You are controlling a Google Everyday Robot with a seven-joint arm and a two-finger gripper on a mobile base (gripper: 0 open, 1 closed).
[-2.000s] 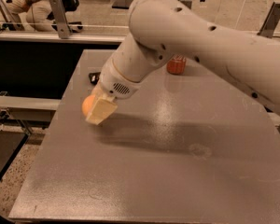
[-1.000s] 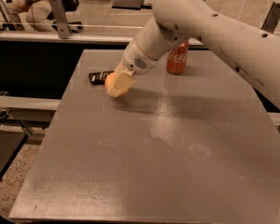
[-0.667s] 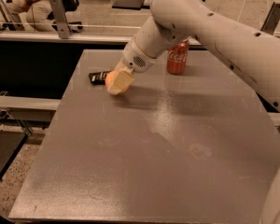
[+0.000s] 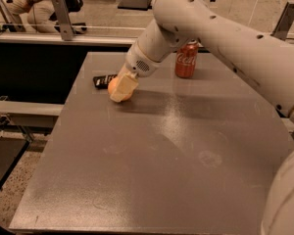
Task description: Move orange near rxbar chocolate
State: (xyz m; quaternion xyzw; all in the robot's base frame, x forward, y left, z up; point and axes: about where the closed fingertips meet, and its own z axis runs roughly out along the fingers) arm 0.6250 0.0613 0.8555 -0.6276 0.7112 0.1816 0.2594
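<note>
The pincer (image 4: 121,90) releases the orange (image 4: 112,85) low on the tabletop (image 4: 152,170), just right of the black snack bar (image 4: 103,80). A red soda can (image 4: 186,58) stands well right of that bar.

The hand (image 4: 121,89) sits low at the far left of the desk (image 4: 152,190), opening around the orange (image 4: 112,85). The rxbar chocolate (image 4: 102,80) lies just beside it toward the left edge, so almost no gap is left there. A soda can (image 4: 186,59) stands upright at the far middle, well apart from the hand, with a bare lane between them. The white arm (image 4: 220,38) slants over the far right side and blocks passage there. The near half of the desk is open surface.
</note>
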